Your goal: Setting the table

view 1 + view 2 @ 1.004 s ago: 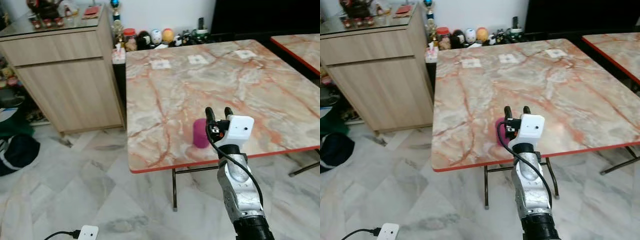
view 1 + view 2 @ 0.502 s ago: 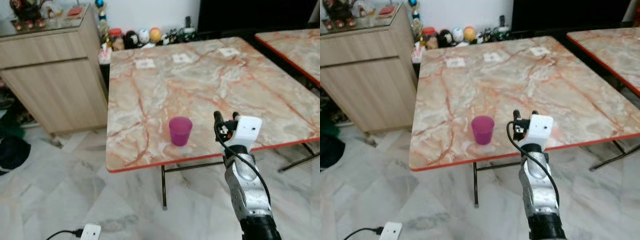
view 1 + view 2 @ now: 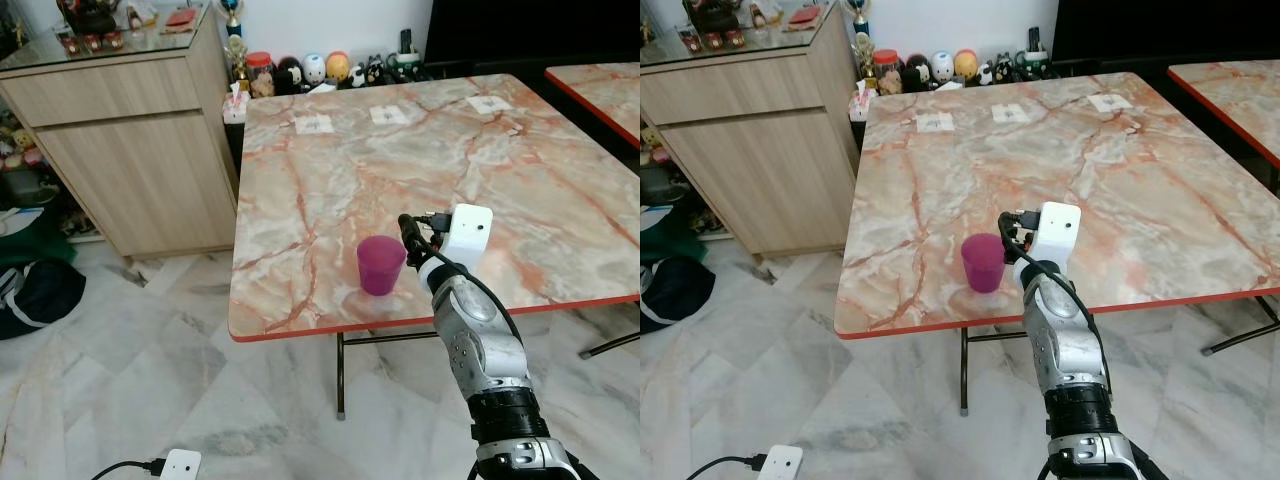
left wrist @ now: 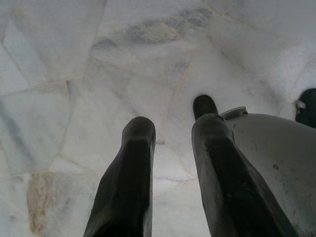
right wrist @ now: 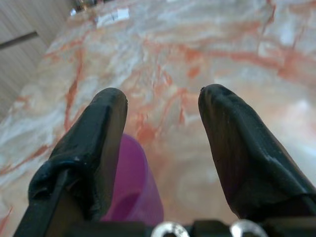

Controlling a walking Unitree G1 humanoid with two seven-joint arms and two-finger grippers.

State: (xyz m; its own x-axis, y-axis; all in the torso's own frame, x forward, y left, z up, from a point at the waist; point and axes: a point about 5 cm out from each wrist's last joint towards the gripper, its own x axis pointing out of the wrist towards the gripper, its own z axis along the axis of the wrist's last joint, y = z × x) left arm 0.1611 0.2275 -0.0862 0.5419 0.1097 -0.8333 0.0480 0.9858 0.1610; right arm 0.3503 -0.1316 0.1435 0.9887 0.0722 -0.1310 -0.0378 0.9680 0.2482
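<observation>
Moved in beside purple cup (image 3: 381, 265) | right end effector (image 3: 417, 226) spread, empty | cup partly hidden behind finger (image 5: 89, 148)

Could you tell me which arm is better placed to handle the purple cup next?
Right, probably: the right gripper is open beside the purple cup on the table; the left gripper points at the floor.
</observation>
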